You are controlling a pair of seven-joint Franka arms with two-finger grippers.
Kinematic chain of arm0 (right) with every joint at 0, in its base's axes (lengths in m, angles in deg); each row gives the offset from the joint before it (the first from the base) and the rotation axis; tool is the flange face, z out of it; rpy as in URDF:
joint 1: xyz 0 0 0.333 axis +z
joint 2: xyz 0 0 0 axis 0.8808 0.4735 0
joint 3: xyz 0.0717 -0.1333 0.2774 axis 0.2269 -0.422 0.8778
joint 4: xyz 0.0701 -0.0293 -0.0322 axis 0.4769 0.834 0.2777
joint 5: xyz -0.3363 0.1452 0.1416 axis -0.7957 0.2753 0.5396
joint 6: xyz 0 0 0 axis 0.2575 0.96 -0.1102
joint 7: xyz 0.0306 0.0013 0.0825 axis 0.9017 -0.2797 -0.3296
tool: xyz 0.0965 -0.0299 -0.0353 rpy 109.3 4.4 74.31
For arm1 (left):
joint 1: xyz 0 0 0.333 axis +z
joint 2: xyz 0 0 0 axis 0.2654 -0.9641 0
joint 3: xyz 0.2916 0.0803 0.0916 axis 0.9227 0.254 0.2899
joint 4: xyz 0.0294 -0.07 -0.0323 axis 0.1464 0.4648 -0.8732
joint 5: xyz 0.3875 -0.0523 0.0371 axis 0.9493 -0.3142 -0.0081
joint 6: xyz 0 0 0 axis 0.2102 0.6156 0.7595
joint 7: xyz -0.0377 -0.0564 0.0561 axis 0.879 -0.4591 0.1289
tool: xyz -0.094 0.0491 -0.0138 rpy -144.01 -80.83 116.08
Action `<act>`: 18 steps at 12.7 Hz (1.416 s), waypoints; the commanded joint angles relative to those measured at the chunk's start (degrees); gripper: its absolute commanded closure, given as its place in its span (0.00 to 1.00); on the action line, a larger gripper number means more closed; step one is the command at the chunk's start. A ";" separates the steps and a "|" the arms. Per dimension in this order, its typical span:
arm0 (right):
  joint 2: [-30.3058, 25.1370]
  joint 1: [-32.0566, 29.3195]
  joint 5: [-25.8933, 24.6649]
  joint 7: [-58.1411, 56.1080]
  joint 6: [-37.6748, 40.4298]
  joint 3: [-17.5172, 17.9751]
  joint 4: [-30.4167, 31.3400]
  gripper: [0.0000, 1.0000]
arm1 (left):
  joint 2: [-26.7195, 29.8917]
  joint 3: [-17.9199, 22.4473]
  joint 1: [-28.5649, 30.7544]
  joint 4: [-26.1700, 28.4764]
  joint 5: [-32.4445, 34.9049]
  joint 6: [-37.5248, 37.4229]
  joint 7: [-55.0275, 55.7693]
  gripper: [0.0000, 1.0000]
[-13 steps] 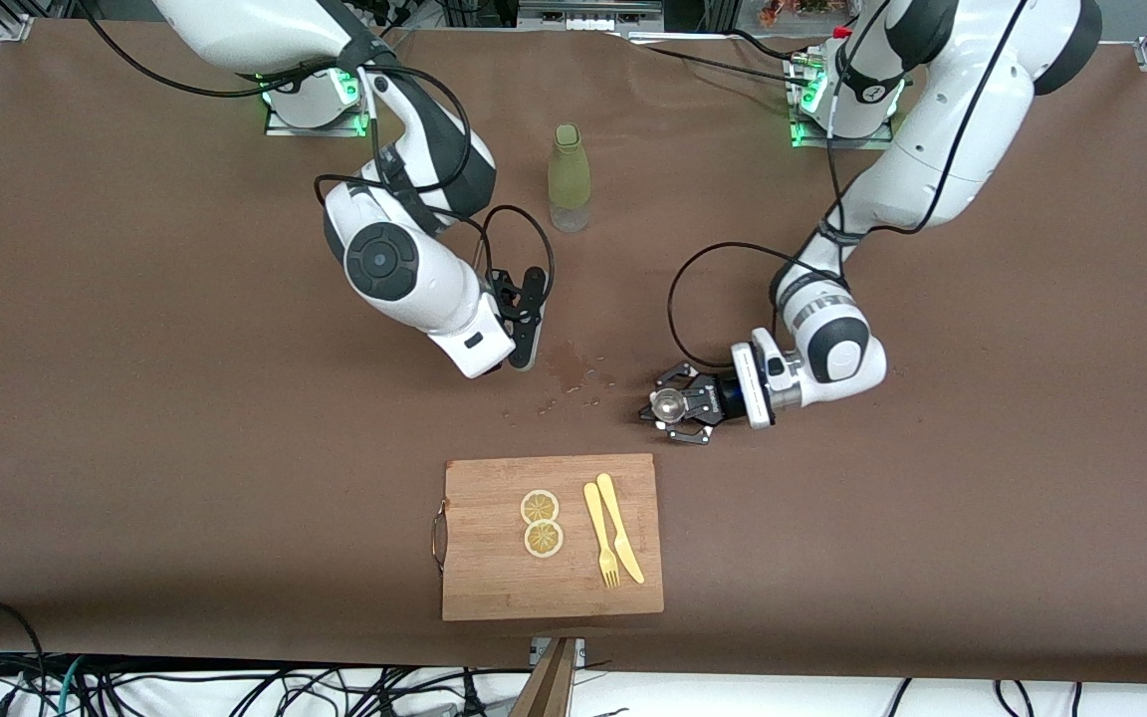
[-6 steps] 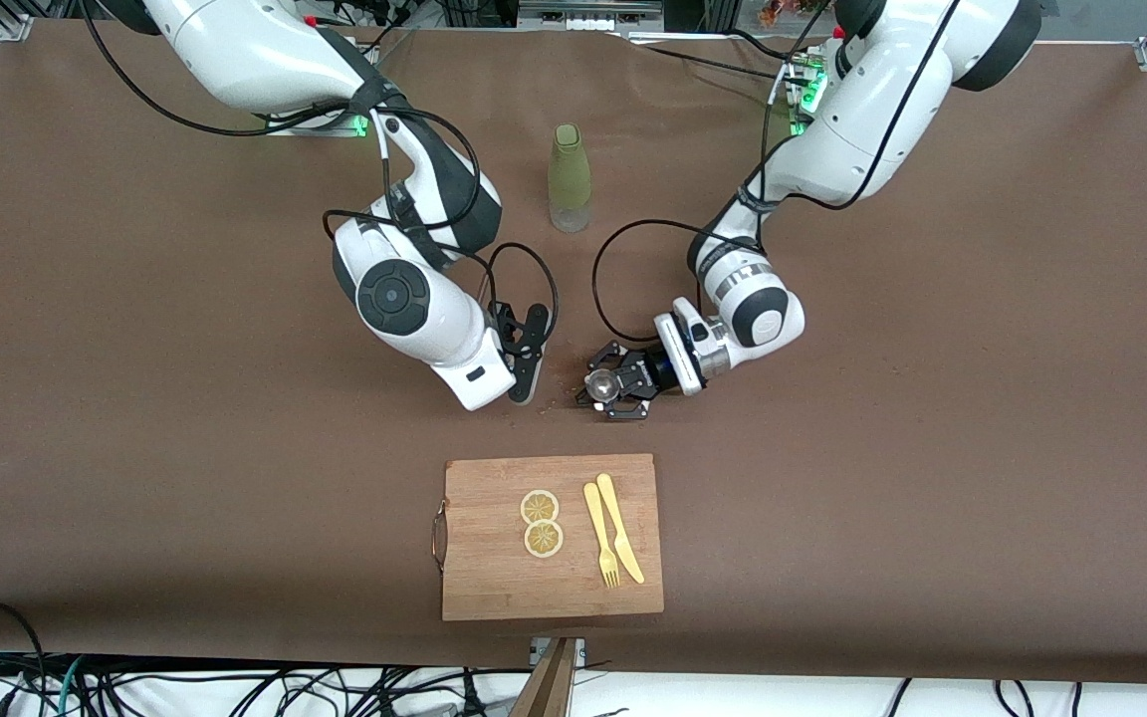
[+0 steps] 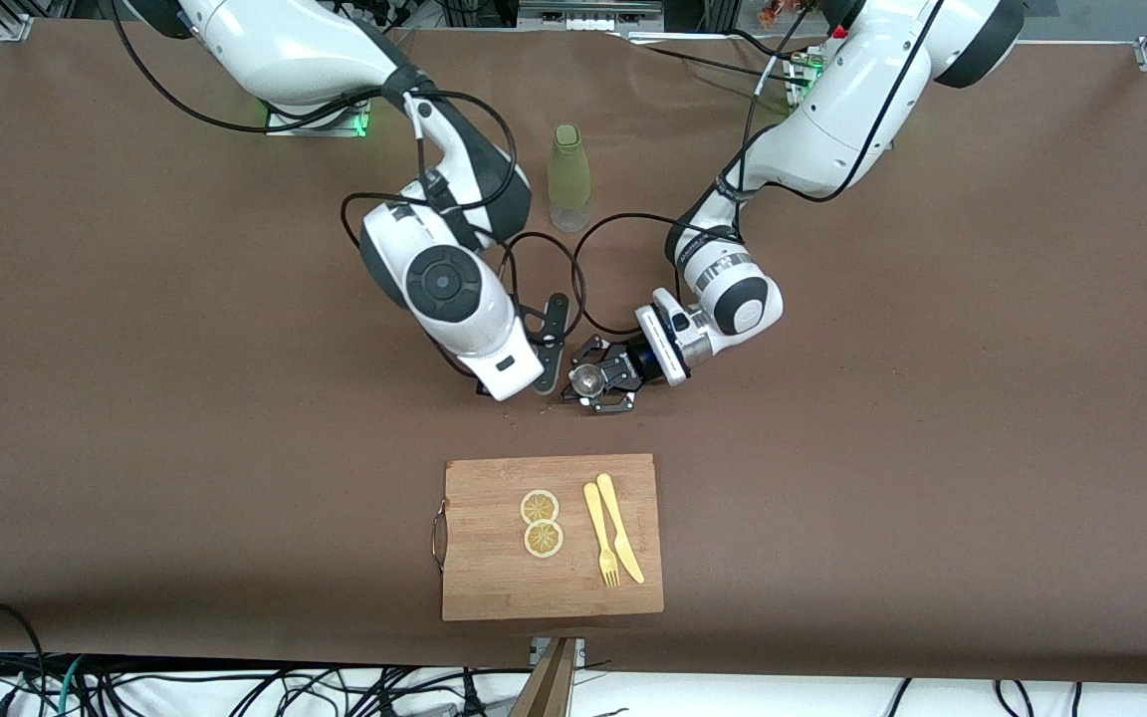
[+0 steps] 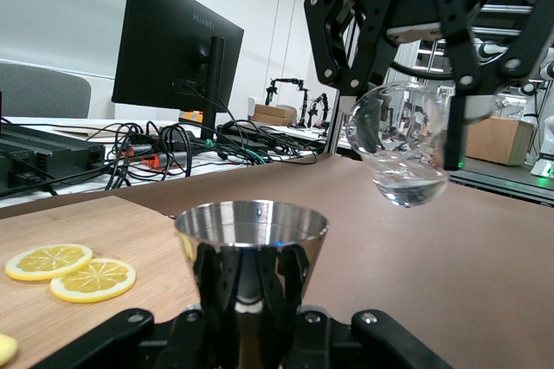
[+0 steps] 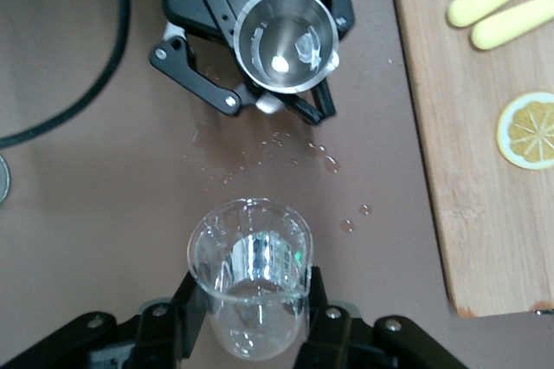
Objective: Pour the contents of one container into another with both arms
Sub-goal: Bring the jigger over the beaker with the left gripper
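The steel cup (image 3: pixel 585 378) is near the middle of the table, upright, held just over the brown table cover (image 3: pixel 135 398). The left gripper (image 4: pixel 251 308) holds it: the fingers are pressed on the cup's lower part from both sides, and the cup's wide mouth opens upward. In the right wrist view, something small and shiny lies on the bottom of the cup; I cannot tell if it is liquid or only a reflection.

At about 9 o'clock from the cup in the front view is the glass beaker (image 5: pixel 251 282), pinched between the fingers of the right gripper (image 5: pixel 253 304). The left wrist view shows the beaker higher than the cup's rim, tilted, with a little clear liquid in its lowest part. Beaker and cup are near each other and do not touch. Both arms reach toward the middle of the table, and their grippers almost meet there.

On the cover between the two containers lie small water drops (image 5: pixel 277 148).

At 12 o'clock from the cup, farther from the front camera, a green bottle (image 3: pixel 570 177) stands upright between the two arms.

At 6 o'clock from the cup, nearer to the front camera, lies a wooden cutting board (image 3: pixel 494 578). On it are two lemon slices (image 3: pixel 540 506), touching each other, and beside them a yellow fork (image 3: pixel 601 543) and a yellow knife (image 3: pixel 621 528), lying close together.
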 commanded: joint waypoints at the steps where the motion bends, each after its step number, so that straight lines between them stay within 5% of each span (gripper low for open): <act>1: 1.29 3.32 -2.62 1.62 2.74 -2.58 -2.84 0.86 | 1.10 0.39 -1.47 0.70 -5.54 0.68 -7.27 1.00; 11: 1.03 8.16 -12.99 4.44 7.22 -2.33 -3.54 0.86 | 0.58 0.39 -4.73 0.44 -11.89 1.03 -11.68 1.00; 18: 1.21 8.16 -13.26 4.61 7.14 -2.24 -5.38 0.86 | -0.12 0.39 -5.61 0.27 -14.96 1.03 -14.82 1.00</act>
